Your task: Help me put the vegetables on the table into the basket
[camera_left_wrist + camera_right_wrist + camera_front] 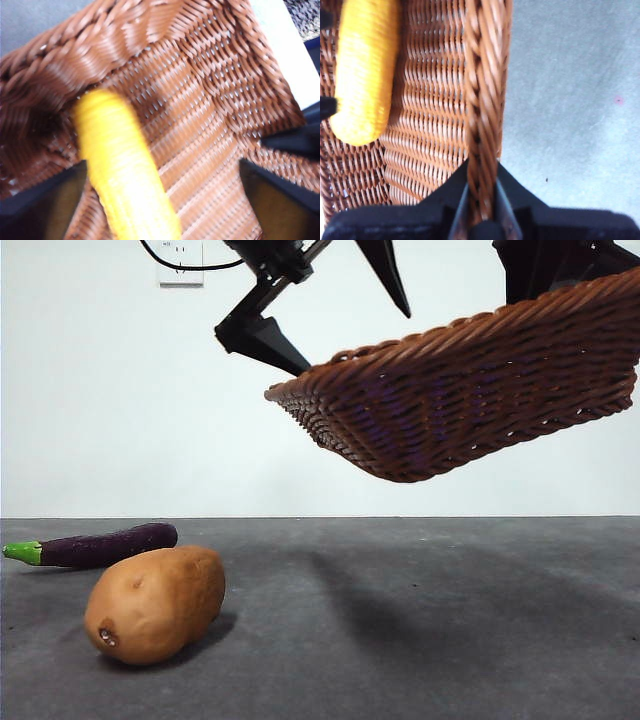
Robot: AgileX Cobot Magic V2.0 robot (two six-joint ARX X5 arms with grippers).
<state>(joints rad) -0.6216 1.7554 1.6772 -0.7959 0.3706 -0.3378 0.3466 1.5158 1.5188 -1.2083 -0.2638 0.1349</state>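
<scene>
Gripping the braided rim of the basket between its two black jaws, the right end effector is holding the wicker basket up in the air, well above the bench. In the front view the basket is hanging tilted, its free end dipping lower than the held end. The left end effector is hovering over the basket's inside with its jaws spread wide apart, clasping nothing. A yellow lumpy vegetable is lying on the woven floor of the basket, between those spread jaws; the right wrist view shows it resting inside near the side wall. Down on the bench, the tan potato is lying just in front of the dark purple eggplant, whose green stem end is pointing away from the basket.
</scene>
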